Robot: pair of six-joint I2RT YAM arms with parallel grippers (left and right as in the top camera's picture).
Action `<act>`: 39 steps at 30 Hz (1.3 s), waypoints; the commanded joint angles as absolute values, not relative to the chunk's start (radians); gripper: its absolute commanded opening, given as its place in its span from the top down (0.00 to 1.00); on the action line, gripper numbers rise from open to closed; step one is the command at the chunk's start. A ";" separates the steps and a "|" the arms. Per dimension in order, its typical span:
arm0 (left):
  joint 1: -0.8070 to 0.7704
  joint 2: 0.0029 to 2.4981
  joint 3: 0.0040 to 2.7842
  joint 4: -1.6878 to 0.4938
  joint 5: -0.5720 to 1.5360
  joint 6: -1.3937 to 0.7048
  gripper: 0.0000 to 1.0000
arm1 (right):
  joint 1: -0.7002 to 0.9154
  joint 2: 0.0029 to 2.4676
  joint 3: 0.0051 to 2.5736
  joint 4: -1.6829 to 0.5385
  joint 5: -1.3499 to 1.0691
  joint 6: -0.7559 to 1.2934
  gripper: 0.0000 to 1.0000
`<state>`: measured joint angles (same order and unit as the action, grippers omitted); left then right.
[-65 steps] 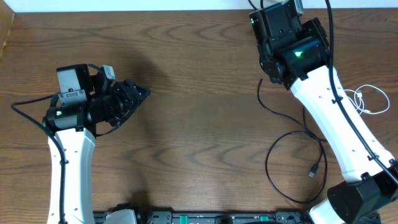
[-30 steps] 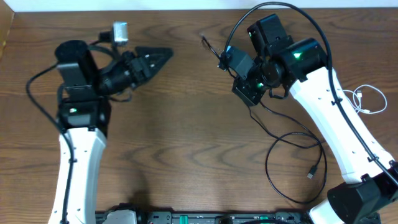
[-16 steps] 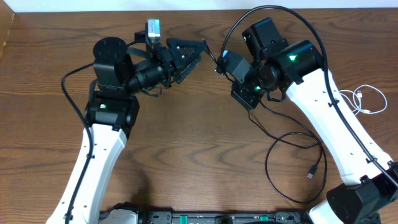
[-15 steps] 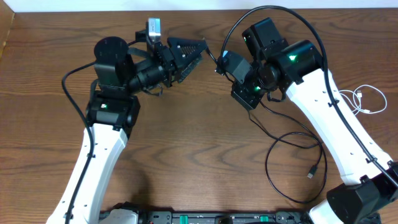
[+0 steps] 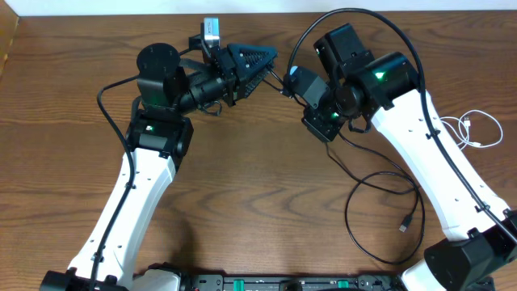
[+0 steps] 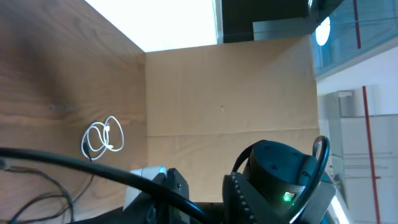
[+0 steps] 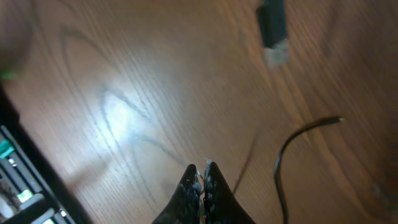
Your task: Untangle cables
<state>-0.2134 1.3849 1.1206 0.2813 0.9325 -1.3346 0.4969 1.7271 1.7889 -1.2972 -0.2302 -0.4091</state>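
Note:
A thin black cable (image 5: 380, 174) runs from my right gripper (image 5: 321, 129) down into a loose loop on the table. Its plug (image 5: 408, 222) lies at the lower right. A short thin end (image 5: 279, 75) sticks out to the left of the right wrist. In the right wrist view the right gripper (image 7: 203, 169) is shut on a thin strand, with a blurred plug (image 7: 273, 28) and a black cord (image 7: 292, 152) beyond it. My left gripper (image 5: 271, 65) points right, its tips close to that thin end, and looks slightly open. A white cable (image 5: 477, 129) lies coiled at the right edge, and it also shows in the left wrist view (image 6: 102, 137).
A thick black arm wire (image 5: 355, 16) arcs over the right wrist. The control strip (image 5: 266, 283) runs along the table's front edge. A cardboard wall (image 6: 230, 93) stands behind the right side of the table. The two wrists are close together at the back middle.
My left arm has swung from the left side up and right until its tips are next to the right wrist. The right gripper lowered from the back earlier and has since held still.

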 commanded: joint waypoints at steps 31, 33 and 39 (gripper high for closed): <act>-0.216 1.380 1.133 -0.336 0.772 -0.767 0.73 | 0.426 1.720 1.799 -1.018 0.134 0.036 0.99; -0.216 1.380 1.133 -0.369 0.717 -0.739 0.48 | 0.426 1.678 1.799 -1.008 0.080 -0.069 0.99; -0.216 1.380 1.133 -0.511 0.619 -0.644 0.37 | 0.402 1.490 1.799 -0.828 0.080 -0.084 0.99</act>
<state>-0.2169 1.3857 1.1263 -0.4469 0.7029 -0.7280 0.4240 1.5822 1.7882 -0.8948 0.0898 -0.0601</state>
